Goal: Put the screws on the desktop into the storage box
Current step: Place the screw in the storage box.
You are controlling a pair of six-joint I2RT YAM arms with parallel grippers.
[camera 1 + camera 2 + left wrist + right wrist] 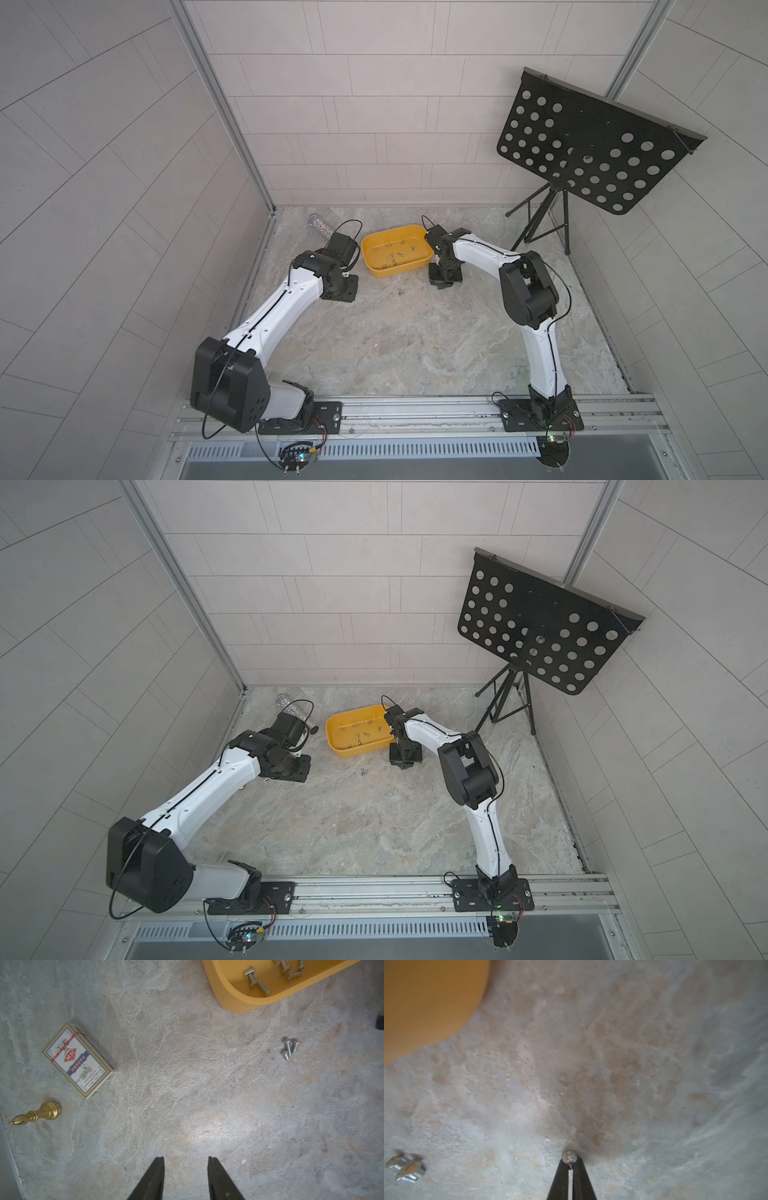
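Black-fingered, the left gripper [186,1159] hangs half-open, empty, over bare desktop [415,345]. Three screws [289,1048] cluster just before the yellow storage box [395,271] near the desktop's far edge. Beside it the right gripper [570,1164] pinches one screw [569,1156]: lift straight, clear the rim, then release.

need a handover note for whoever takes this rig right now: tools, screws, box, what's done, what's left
The right tool is shut on the held screw, low over the desktop beside the storage box.
The left tool is open and empty, above bare desktop.
Done: several boxed screws lie in the storage box.
Left: drop the held screw in, then fetch the three loose screws clustered on the desktop on the robot's side of the box.
The card pack and the gold chess piece are not part of the job.
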